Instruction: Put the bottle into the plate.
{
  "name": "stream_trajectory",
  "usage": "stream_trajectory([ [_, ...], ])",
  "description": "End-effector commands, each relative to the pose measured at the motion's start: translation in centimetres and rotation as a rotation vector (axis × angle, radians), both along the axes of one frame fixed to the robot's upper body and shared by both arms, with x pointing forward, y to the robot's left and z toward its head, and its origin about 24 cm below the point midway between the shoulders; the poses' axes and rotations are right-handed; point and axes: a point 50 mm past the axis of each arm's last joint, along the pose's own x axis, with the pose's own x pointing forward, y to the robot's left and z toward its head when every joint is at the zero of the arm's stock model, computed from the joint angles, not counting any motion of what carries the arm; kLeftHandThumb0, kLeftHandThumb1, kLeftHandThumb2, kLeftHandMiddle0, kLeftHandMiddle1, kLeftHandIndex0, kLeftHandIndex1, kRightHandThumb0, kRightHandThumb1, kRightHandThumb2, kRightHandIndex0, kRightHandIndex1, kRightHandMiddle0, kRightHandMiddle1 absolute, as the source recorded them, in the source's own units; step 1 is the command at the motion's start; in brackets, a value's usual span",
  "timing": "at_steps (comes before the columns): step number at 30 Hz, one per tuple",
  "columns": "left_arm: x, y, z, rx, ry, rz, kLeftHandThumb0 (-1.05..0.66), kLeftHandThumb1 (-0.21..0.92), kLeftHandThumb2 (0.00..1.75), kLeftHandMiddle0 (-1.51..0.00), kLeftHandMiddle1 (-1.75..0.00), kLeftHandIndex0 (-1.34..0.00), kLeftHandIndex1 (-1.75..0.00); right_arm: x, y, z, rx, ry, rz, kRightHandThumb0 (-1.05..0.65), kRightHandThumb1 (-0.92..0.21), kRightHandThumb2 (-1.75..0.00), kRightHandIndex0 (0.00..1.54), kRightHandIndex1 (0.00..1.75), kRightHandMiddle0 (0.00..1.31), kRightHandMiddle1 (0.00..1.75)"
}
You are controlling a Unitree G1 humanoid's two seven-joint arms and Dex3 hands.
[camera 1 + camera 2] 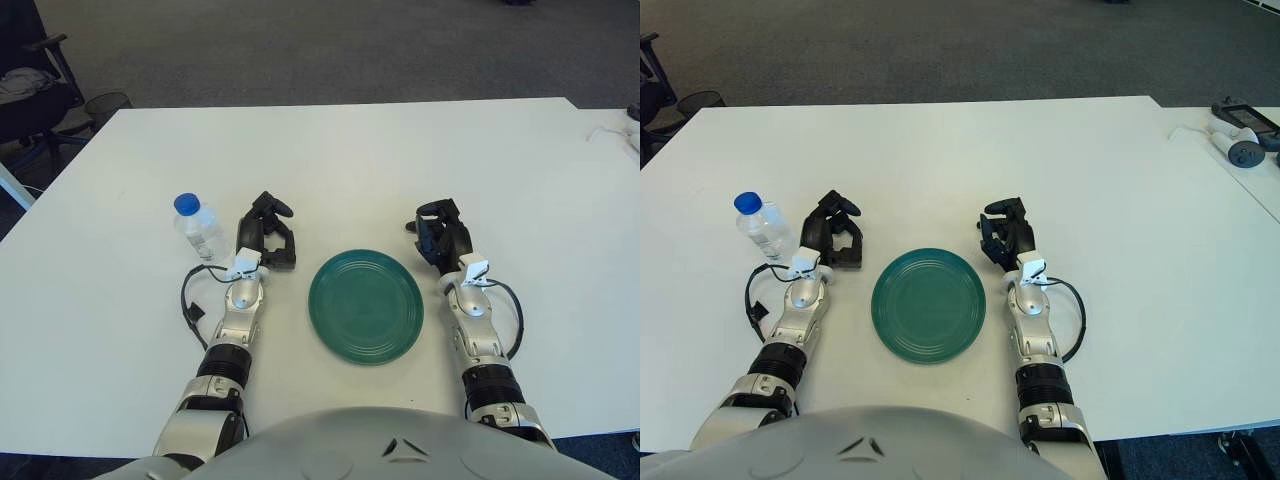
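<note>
A small clear bottle (200, 228) with a blue cap stands upright on the white table, left of centre. A round green plate (366, 306) lies flat near the table's front, between my two hands, with nothing on it. My left hand (268, 238) sits just right of the bottle, a small gap away, fingers loosely curled and holding nothing. Beside the plate's upper right rim is my right hand (440, 232), fingers relaxed and holding nothing.
The white table (340, 150) stretches far back. A black office chair (30, 90) and a wire bin (105, 103) stand off its far left corner. Small grey devices (1240, 135) lie on a second table at the right.
</note>
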Motion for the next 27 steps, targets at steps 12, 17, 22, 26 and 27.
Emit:
stream_trajectory([
  [12, -4.7, 0.1, -2.1, 0.053, 0.080, -0.019, 0.00, -0.07, 1.75, -0.90, -1.72, -0.68, -1.75, -2.4, -0.2, -4.1, 0.003, 0.221, -0.007, -0.35, -0.92, -0.51, 0.28, 1.40, 0.19, 1.75],
  [17, -5.9, 0.2, -2.2, 0.070, 0.093, -0.029, 0.00, -0.06, 1.75, -0.89, -1.73, -0.68, -1.75, -2.4, -0.1, -4.1, 0.004, 0.223, -0.004, -0.35, -0.92, -0.51, 0.28, 1.40, 0.19, 1.75],
  [22, -7.0, 0.5, -2.4, 0.087, 0.103, -0.030, 0.00, -0.06, 1.75, -0.89, -1.74, -0.67, -1.75, -2.4, -0.1, -4.1, 0.008, 0.223, -0.001, -0.35, -0.92, -0.51, 0.27, 1.41, 0.19, 1.75],
  [26, -7.7, 0.7, -2.5, 0.099, 0.117, -0.030, 0.00, -0.06, 1.75, -0.88, -1.74, -0.67, -1.75, -2.4, -0.1, -4.2, 0.010, 0.227, 0.000, -0.35, -0.92, -0.51, 0.27, 1.41, 0.19, 1.75],
  [27, -8.0, 0.8, -2.6, 0.103, 0.124, -0.027, 0.00, -0.06, 1.75, -0.88, -1.74, -0.67, -1.75, -2.4, -0.1, -4.2, 0.010, 0.227, 0.002, -0.35, -0.92, -0.51, 0.27, 1.41, 0.19, 1.75],
])
